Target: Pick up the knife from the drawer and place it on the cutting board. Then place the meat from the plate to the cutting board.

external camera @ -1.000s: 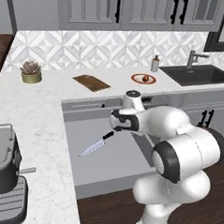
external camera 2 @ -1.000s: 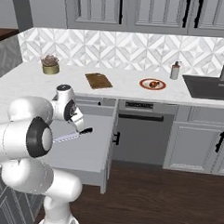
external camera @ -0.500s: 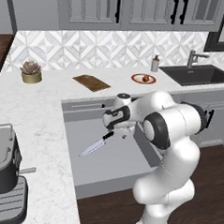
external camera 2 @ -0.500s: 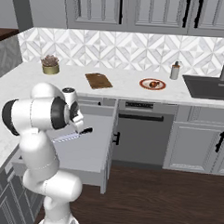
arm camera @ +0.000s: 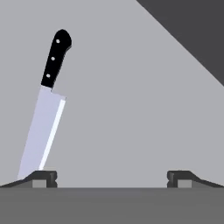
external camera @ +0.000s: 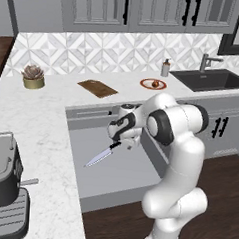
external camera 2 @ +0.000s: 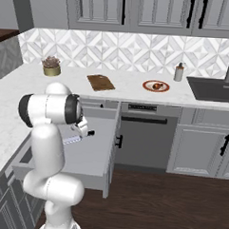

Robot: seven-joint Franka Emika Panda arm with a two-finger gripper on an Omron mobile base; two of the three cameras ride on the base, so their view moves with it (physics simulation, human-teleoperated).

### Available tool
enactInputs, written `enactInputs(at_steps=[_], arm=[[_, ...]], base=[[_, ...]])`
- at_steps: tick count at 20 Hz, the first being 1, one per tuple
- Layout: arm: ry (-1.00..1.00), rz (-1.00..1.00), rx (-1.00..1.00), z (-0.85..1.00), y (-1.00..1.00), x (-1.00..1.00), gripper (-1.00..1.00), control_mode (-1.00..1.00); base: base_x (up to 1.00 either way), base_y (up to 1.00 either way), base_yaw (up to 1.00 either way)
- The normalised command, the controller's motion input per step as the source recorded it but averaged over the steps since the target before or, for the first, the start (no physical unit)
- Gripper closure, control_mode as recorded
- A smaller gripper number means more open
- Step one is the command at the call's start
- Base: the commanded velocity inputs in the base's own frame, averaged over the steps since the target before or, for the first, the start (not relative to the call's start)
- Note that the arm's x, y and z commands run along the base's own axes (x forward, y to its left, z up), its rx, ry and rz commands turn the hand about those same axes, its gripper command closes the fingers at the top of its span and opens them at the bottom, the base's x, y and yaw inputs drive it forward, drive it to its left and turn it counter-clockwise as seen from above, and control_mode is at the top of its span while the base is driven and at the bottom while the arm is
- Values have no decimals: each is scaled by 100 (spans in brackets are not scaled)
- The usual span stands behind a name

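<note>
The knife (external camera: 102, 155) lies flat on the floor of the open drawer (external camera: 119, 177), its black handle toward the arm and its silvery blade pointing to the front left. My gripper (external camera: 124, 142) hangs just above the handle end, open and holding nothing. In the hand view the knife (arm camera: 46, 109) lies left of centre, its blade running down behind the left fingertip (arm camera: 41, 178), and the gripper (arm camera: 111, 179) stands wide. The dark cutting board (external camera: 97, 88) lies on the counter behind the drawer. To its right, the meat (external camera: 155, 84) sits on the plate (external camera: 146, 83). From the right side the knife (external camera 2: 72, 140), cutting board (external camera 2: 101, 82) and plate (external camera 2: 149, 86) also show.
A dark sink (external camera: 209, 79) with a faucet is set in the counter at the right, a soap bottle (external camera: 165, 68) beside it. A potted plant (external camera: 33, 77) stands at the back left. A coffee machine (external camera: 2, 184) sits on the near left counter.
The hand has moved left and down over the drawer, closer to the knife's handle, and the arm's elbow has swung round. The knife has not moved.
</note>
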Motion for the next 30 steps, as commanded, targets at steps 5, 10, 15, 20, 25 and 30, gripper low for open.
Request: enactInputs(at_steps=[5,10,15,20,25,30], arm=[[-3,0,0,-8,0,38,-100,-100],[0,0,0,-20,0,46,-100,-100],[0,0,0,-39,0,22,-100,-100],[0,0,0,-44,0,6,-100,-100],[0,0,0,-28,0,2,-100,-100],[0,0,2,11,1,2,-100,-100]], base=[[0,0,0],[0,0,0],[0,0,0],[0,0,0],[0,0,0],[0,0,0]])
